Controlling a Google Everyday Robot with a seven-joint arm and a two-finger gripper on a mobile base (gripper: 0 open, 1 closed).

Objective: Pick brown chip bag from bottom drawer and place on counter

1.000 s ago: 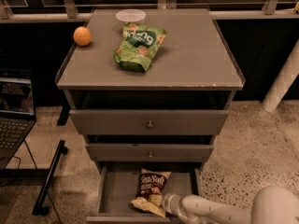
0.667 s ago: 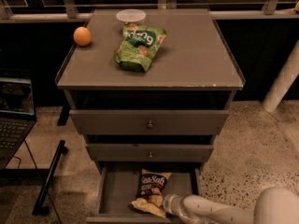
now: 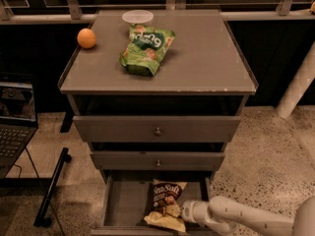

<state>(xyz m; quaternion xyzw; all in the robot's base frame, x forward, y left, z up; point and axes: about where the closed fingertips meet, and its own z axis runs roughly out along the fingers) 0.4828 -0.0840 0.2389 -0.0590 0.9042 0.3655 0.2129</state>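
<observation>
The brown chip bag (image 3: 165, 200) is being lifted by my gripper from the open bottom drawer (image 3: 123, 203), its "Sea Salt" lettering facing up and a cream end toward the front. My gripper (image 3: 185, 212) reaches in from the lower right on the white arm (image 3: 246, 220), and its tip is at the bag's lower right edge. The bag hides where the tip meets it. The grey counter (image 3: 211, 58) is the cabinet's top, above the two knobbed drawers.
On the counter lie a green chip bag (image 3: 146, 48), an orange (image 3: 86, 38) at the left edge and a white round lid (image 3: 137, 17) at the back. A laptop (image 3: 15, 127) and a black stand (image 3: 51, 188) are left of the cabinet. A white post (image 3: 295, 82) is to the right.
</observation>
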